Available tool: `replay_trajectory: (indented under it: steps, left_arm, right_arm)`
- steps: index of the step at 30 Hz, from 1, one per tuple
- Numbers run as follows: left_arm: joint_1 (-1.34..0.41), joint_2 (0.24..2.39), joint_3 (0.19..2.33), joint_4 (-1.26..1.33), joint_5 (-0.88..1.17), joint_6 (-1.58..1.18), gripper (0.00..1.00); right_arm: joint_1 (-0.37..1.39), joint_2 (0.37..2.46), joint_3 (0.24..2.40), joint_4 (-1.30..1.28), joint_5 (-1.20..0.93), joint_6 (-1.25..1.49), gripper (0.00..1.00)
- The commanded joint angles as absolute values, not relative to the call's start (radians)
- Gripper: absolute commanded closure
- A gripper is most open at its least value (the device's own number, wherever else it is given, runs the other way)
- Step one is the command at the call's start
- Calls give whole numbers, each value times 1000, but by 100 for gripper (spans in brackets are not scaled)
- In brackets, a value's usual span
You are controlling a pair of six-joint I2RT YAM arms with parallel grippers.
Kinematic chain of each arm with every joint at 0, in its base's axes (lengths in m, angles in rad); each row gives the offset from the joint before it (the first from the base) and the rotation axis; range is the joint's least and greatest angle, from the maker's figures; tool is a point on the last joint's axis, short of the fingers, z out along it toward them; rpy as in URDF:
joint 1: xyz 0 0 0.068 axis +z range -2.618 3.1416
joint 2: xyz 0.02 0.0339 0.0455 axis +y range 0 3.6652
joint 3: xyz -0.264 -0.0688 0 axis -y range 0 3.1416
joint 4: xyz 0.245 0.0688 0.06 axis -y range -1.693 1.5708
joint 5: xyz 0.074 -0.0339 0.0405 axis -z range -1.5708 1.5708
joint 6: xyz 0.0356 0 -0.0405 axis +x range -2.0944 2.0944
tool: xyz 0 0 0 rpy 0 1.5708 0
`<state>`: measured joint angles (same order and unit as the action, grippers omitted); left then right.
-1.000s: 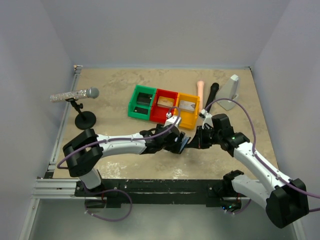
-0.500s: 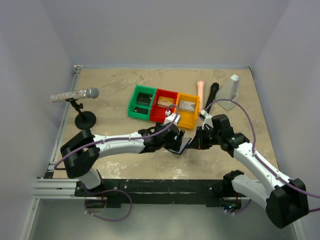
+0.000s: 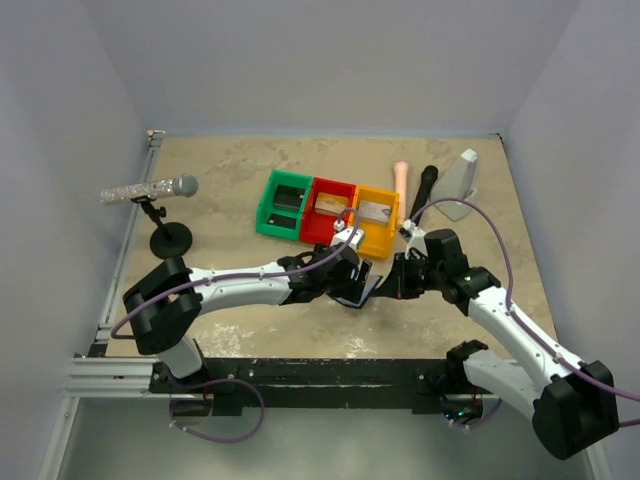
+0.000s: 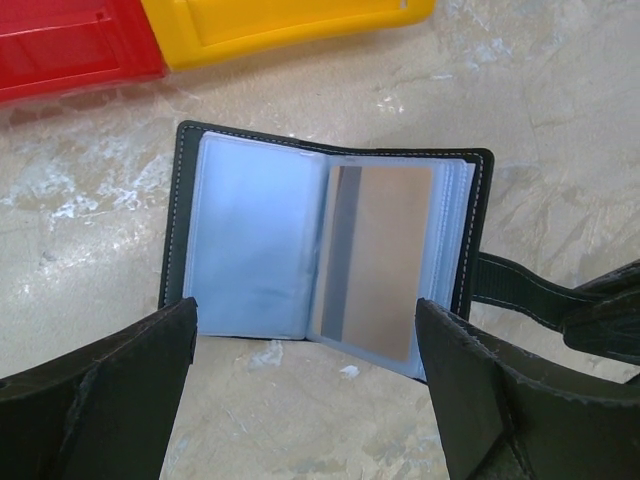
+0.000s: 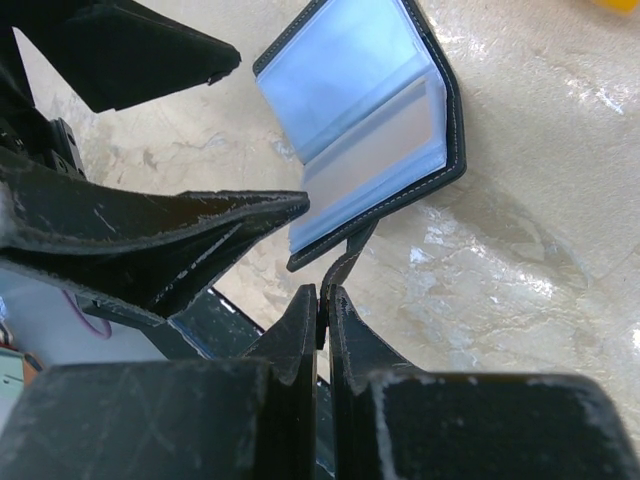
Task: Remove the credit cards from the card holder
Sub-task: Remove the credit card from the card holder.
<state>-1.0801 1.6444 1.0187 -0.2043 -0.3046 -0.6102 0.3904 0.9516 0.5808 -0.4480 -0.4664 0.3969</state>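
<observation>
While the right gripper (image 5: 322,300) stays pinched on the side tab (image 5: 345,265) | card holder (image 4: 325,240) looks wider open now | left gripper (image 4: 305,320) apart | tan card (image 4: 375,262) easy to grab next

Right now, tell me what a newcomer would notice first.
The open black card holder is held up over the table just before the green, red and yellow bins, a tan card in one sleeve. The right claw pinches its side tab; the left claw hangs open above it.

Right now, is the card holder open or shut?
Open. The card holder shows both pale inner faces, with a tan card in one sleeve.
</observation>
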Motion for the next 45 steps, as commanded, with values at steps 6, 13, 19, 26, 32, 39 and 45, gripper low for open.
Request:
replay_trajectory:
  steps: [6,13,19,26,32,39,45]
  left_arm:
    - [-1092,1697,1038,-137,-143,-541,5]
    - [-1092,1680,1019,-138,-161,-529,6]
    - [-1094,1667,960,-117,-176,-535,7]
    - [-1092,1672,989,-150,-251,-548,7]
    - [-1085,1654,1002,-181,-319,-574,7]
    - [-1075,1628,1005,-190,-348,-581,7]
    - [-1066,1620,1025,-195,-344,-577,7]
  right_arm:
    - [367,931,558,-419,-419,445,100]
    - [357,913,555,-434,-405,445,100]
    - [353,923,551,-422,-414,446,100]
    - [351,923,551,-423,-422,446,100]
    - [350,917,548,-426,-426,443,100]
    - [350,922,546,-425,-440,436,100]
    - [351,925,545,-423,-445,431,100]
